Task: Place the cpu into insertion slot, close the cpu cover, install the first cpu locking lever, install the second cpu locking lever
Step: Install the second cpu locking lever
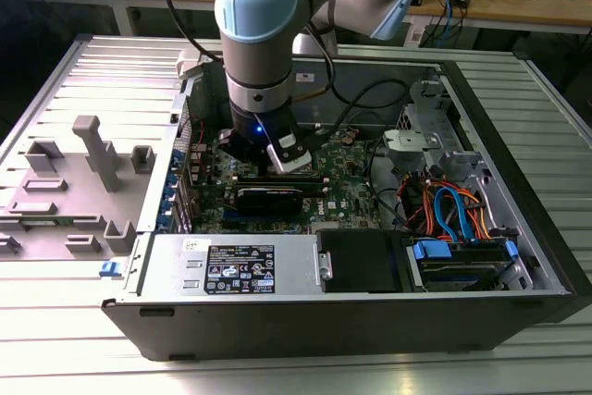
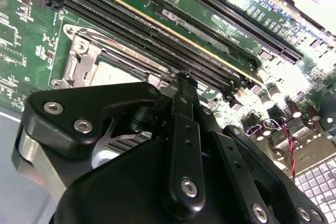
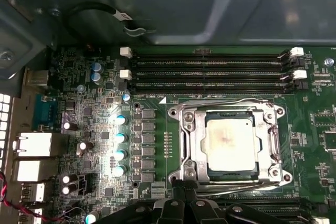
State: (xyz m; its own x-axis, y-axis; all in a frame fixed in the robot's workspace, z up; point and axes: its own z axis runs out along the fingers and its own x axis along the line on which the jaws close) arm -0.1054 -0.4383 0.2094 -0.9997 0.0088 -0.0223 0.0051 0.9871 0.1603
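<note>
The open PC case (image 1: 305, 321) lies on a ribbed table (image 1: 55, 358), the arm (image 1: 268, 34) reaching down over its motherboard (image 3: 94, 129). Long memory slots (image 3: 210, 69) run just beside the socket, parallel to one edge. The cover (image 3: 194, 140) lies flat around the cpu (image 3: 231, 142), which sits square in the socket, face up. The gripper (image 3: 184, 195) hangs at the socket's edge, fingers pressed together, holding nothing.

exterior view high over open case (image 1: 518, 182), both wrist views close on motherboard (image 3: 94, 129)
</note>
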